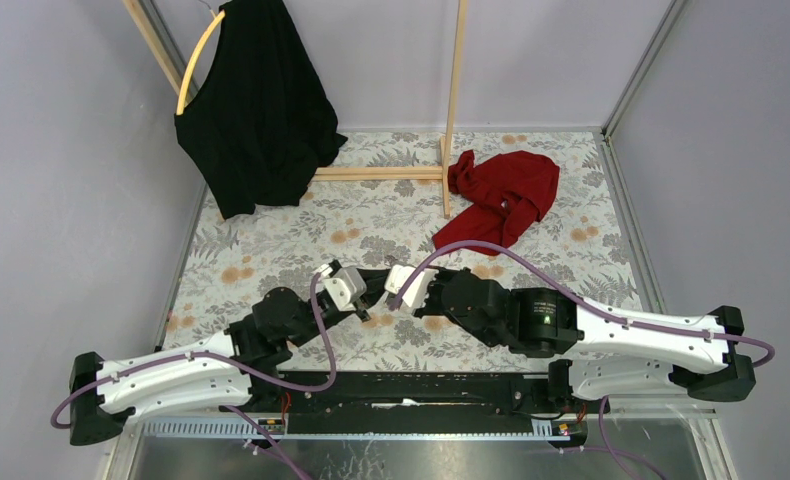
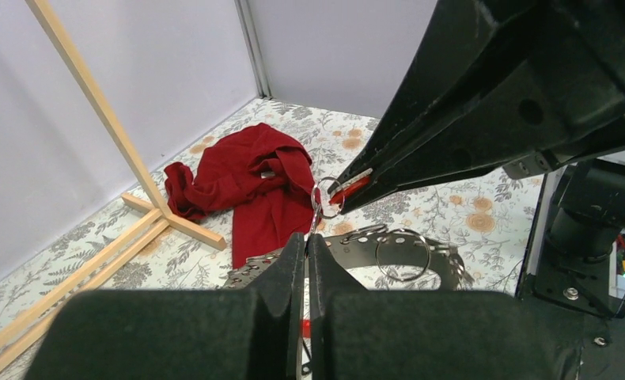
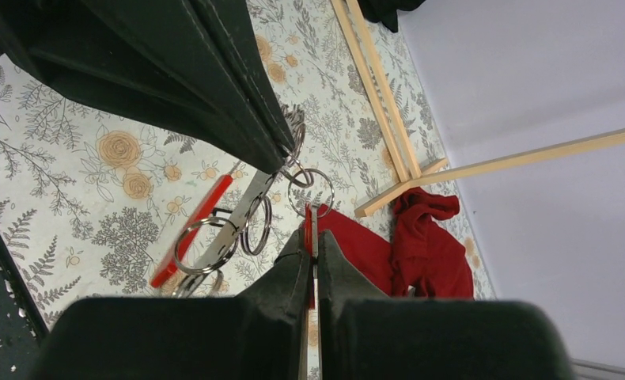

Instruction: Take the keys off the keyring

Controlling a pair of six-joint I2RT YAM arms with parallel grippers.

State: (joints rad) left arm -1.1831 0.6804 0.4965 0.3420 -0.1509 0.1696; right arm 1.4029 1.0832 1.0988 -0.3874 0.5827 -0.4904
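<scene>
Both grippers meet above the middle of the floral table. In the left wrist view my left gripper (image 2: 307, 236) is shut on a thin metal piece of the keyring, which leads up to a small split ring (image 2: 326, 198). My right gripper (image 3: 311, 234) is shut on a flat key with a red head (image 3: 309, 223) that hangs from that small ring (image 3: 313, 191). Under the grippers dangle several larger rings (image 3: 251, 226), a perforated metal strap (image 2: 440, 247) and a red strip (image 3: 191, 229). From above, the left gripper (image 1: 369, 312) and right gripper (image 1: 391, 303) nearly touch.
A crumpled red cloth (image 1: 501, 195) lies at the back right. A black garment (image 1: 256, 110) hangs from a yellow hanger hoop (image 1: 196, 60) on a wooden rack (image 1: 454, 100) at the back. Grey walls close in both sides.
</scene>
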